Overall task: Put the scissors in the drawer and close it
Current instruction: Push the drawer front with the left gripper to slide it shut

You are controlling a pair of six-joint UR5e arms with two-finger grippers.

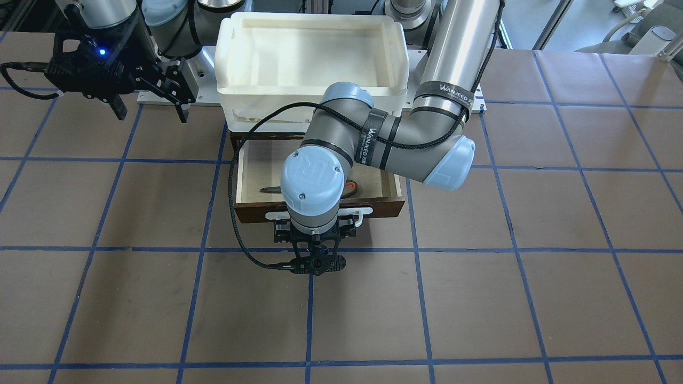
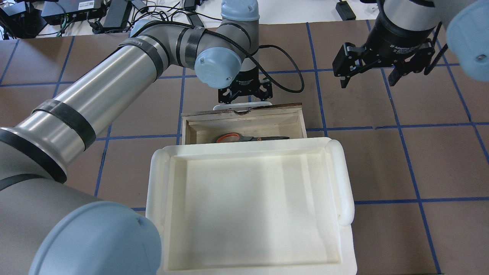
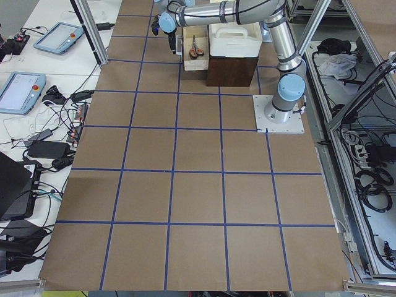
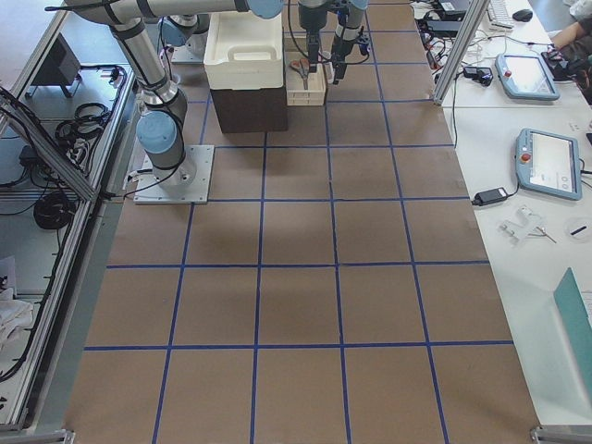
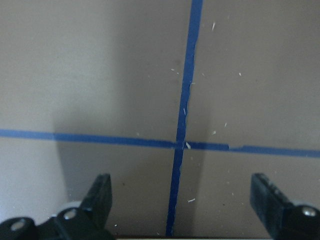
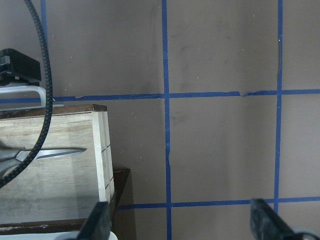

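Beneath the white tray, the open drawer should slide stiffly, so push at its bar handle, where the left gripper hangs spread. Right gripper, well apart, is spread too. Light, rigid scissors lie inside.

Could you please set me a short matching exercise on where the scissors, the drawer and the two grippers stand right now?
Things:
1. scissors
2. drawer
3. left gripper
4. right gripper

States:
A. fingers open, held above the bare table beside the drawer
B. pulled out
C. lying inside the drawer
D. fingers open, at the white handle

Pairs: 1-C, 2-B, 3-D, 4-A
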